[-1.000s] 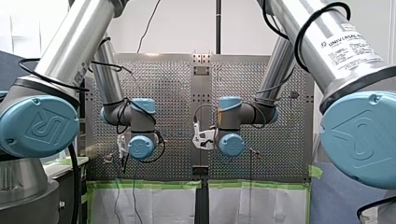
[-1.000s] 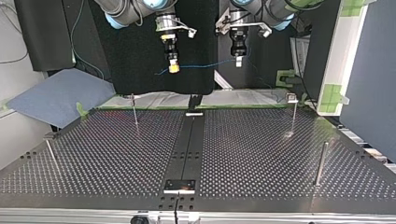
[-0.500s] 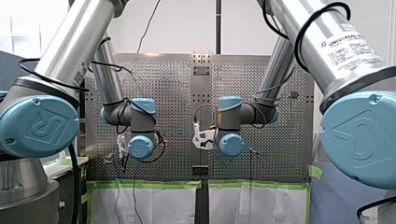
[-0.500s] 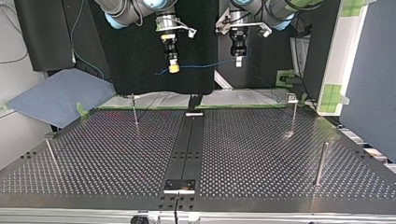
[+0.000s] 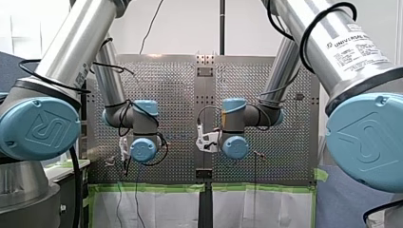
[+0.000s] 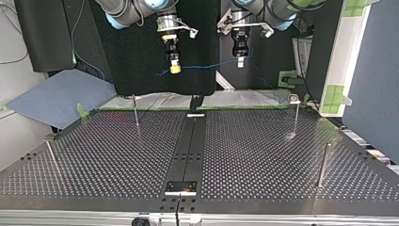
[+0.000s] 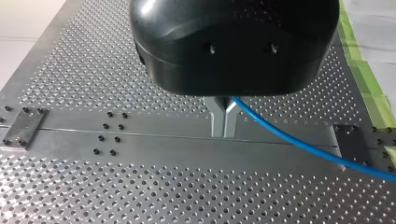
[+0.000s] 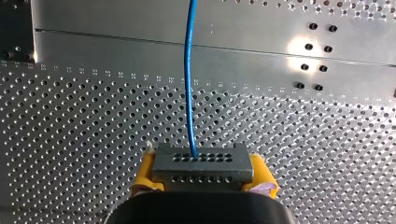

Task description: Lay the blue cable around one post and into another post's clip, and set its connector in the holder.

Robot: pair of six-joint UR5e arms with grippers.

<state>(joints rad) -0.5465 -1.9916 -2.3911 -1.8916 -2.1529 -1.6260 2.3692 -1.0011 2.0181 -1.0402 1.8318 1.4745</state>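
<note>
The blue cable [image 6: 207, 65] hangs stretched in the air between my two grippers, above the far edge of the perforated table [image 6: 263, 150]. My right gripper [image 6: 175, 68], at the top view's left, is shut with its yellow pads [image 8: 144, 173] on the grey connector [image 8: 201, 164]. The cable [image 8: 188, 74] leaves the connector straight ahead. My left gripper [image 6: 240, 61], at the top view's right, has its metal fingers [image 7: 217, 116] shut on the cable [image 7: 299, 142], which runs off to one side. Both grippers hang well above the plate.
Several thin posts stand on the table: one [image 6: 135, 111] at the top view's far left, one with a clip [image 6: 295, 115] at far right, one [image 6: 323, 165] at near right, one [image 6: 51, 156] at near left. A centre rail [image 6: 188, 150] carries a small plate [image 6: 180, 187].
</note>
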